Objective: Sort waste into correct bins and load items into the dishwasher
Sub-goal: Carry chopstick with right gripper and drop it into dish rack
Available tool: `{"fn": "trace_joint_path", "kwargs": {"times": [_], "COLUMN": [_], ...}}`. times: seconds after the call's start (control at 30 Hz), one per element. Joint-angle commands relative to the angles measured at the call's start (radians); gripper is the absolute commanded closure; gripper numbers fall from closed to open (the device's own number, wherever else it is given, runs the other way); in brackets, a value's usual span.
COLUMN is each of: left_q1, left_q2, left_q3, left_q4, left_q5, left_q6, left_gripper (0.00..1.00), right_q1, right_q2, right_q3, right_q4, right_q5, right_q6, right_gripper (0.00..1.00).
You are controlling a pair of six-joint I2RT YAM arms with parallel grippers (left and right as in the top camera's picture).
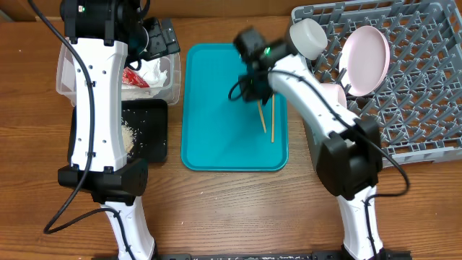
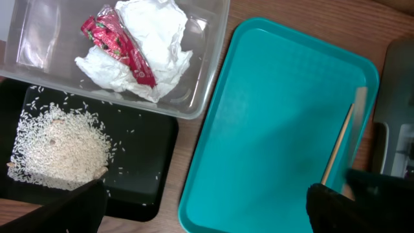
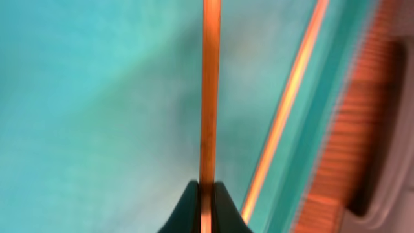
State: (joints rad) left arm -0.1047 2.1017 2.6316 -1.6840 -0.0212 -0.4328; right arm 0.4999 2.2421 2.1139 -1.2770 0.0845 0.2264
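My right gripper is shut on one wooden chopstick over the teal tray. The second chopstick lies on the tray near its right rim. My left gripper is open and empty above the bins. The clear tub holds the red wrapper and the white napkin. The black tray holds a pile of rice. The grey dish rack holds the pink plate, a white bowl and another white dish.
The teal tray lies between the bins and the rack. The left arm covers much of the tub and black tray in the overhead view. Bare wooden table runs along the front.
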Motion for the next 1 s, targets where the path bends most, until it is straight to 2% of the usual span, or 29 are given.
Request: {"fn": "trace_joint_path", "kwargs": {"times": [0.0,0.2,0.5,0.67,0.73,0.83,0.97], "left_q1": [-0.006,-0.006,-0.006,-0.006,-0.006,-0.006,-0.006], "left_q2": [-0.013,-0.013,-0.013,-0.013,-0.013,-0.013,-0.013], "left_q3": [0.013,0.013,0.013,0.013,0.013,0.013,0.013], "left_q4": [-0.003,-0.003,-0.003,-0.003,-0.003,-0.003,-0.003], "left_q5": [-0.015,-0.015,-0.015,-0.015,-0.015,-0.015,-0.015], "left_q6": [-0.016,-0.016,-0.016,-0.016,-0.016,-0.016,-0.016], "left_gripper": [0.0,0.0,0.0,0.0,0.0,0.0,0.0], "right_q1": [-0.075,-0.211,-0.416,-0.478,-0.487,-0.489,-0.489], "right_q2": [-0.108,-0.132,-0.13,-0.13,-0.13,-0.131,-0.131], "right_q3": [0.239,0.299,0.165,0.058,0.05,0.05,0.05], "right_q4": [-0.151,-0.304,-0.303,-0.275,-0.268,-0.256,-0.249], "right_q5": [0.034,0.151,0.15,0.15,0.15,0.149,0.143], "right_q6": [-0.057,-0.068,-0.112,-0.231,-0.235,-0.234,-0.23], "right_gripper": [0.96,0.96,0.96,0.96,0.91,0.73,0.67]}}
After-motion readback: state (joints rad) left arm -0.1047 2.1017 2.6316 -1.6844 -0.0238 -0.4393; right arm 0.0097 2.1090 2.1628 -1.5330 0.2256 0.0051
